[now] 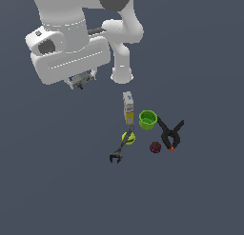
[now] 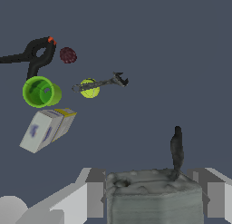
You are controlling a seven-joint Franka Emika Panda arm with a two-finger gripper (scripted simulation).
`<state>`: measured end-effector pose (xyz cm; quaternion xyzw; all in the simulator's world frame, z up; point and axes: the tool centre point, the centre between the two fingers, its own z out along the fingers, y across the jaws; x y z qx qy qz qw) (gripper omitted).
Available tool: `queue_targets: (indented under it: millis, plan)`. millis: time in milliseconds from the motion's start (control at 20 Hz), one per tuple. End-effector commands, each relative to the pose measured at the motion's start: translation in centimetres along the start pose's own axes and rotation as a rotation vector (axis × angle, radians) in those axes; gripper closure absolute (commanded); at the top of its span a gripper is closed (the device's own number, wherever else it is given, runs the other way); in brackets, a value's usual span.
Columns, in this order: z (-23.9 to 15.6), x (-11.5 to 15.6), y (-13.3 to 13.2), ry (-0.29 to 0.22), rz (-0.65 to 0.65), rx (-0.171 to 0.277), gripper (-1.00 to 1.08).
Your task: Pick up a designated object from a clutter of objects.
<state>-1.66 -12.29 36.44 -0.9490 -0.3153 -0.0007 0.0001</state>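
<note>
Between the fingers, the blocky item.

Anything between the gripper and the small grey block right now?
Nothing visible. The small grey block with a black piece sticking out already sits inside the gripper, with a finger on each side. The white-and-yellow carton and green cup lie apart from it, toward the exterior view's right.

Outside the task I can see only one thing: the flat, matte ground surface of dark slate-blue colour. In the exterior view this surface reaches all four borders of the picture in one even tone. In the wrist view the same surface fills the background, and I cannot tell where it ends.
</note>
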Motion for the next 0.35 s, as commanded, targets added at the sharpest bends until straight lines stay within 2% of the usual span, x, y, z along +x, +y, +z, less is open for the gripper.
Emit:
queue_targets:
  millis: [0, 300]
  plan:
    - [-1.08, -0.14, -0.18, -0.001, 0.000, 0.001, 1.08]
    - [-2.05, -0.24, -0.29, -0.001, 0.001, 0.001, 1.08]
